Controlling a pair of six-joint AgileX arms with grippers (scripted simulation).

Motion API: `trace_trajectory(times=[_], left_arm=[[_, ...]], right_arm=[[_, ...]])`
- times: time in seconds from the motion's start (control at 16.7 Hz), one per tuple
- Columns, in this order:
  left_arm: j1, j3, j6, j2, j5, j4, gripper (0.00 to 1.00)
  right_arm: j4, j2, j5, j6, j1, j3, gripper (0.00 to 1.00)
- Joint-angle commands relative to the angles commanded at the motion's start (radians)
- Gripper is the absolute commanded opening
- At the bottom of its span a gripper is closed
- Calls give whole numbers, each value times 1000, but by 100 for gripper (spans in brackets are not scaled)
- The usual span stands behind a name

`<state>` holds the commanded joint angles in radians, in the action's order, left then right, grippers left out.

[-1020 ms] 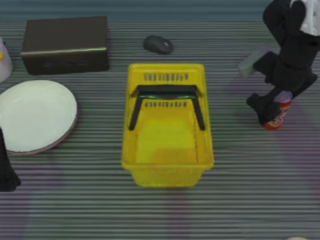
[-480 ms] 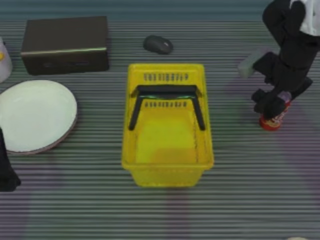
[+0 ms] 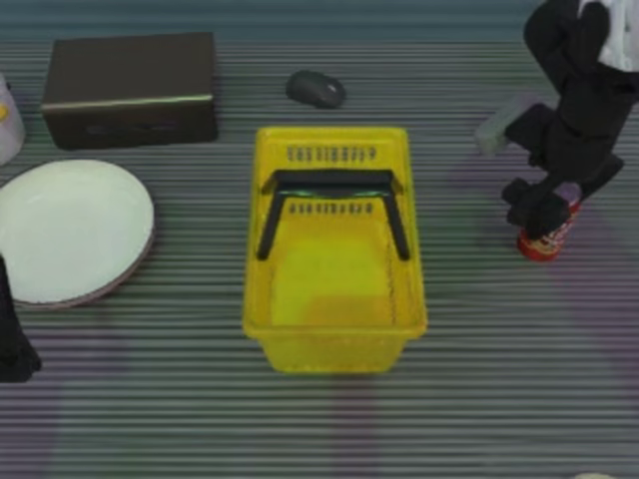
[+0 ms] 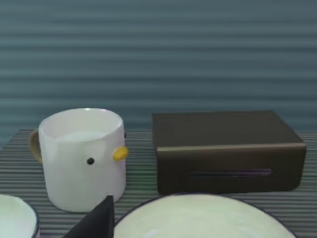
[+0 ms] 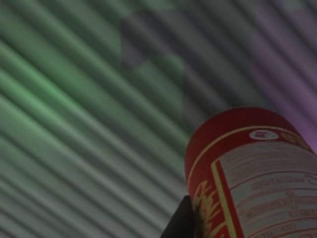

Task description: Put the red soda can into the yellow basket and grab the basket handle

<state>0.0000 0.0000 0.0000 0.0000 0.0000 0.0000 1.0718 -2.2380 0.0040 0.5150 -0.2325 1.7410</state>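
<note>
The yellow basket sits at the table's centre, the basket handle lying across its far half. At about three o'clock from it stands the red soda can, well apart, with the right gripper directly over it. The mouse lies at twelve o'clock, the box at ten, the plate at nine (the mug stands just beside the box). The left gripper is parked at eight o'clock.
</note>
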Motion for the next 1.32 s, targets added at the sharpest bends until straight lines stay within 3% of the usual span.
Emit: trace_trajectory(times=[0.12, 0.24, 0.36, 0.48, 0.72, 1.14, 1.32], left_arm=[[0, 0, 0, 0, 0, 0, 100], [0, 0, 0, 0, 0, 0, 100], [0, 0, 0, 0, 0, 0, 100], [0, 0, 0, 0, 0, 0, 100], [0, 0, 0, 0, 0, 0, 100], [0, 0, 0, 0, 0, 0, 100], [0, 0, 0, 0, 0, 0, 100]], right_arm=[[0, 2, 0, -1, 2, 0, 0], [-31, 3, -22, -8, -2, -4, 0], [-104, 4, -73, -28, -9, -14, 0], [-219, 6, -148, -61, -17, -32, 0], [-560, 7, -350, -160, -33, -90, 0], [-1289, 32, -770, -383, -64, -253, 0], [-1555, 64, -930, -464, -74, -317, 0]])
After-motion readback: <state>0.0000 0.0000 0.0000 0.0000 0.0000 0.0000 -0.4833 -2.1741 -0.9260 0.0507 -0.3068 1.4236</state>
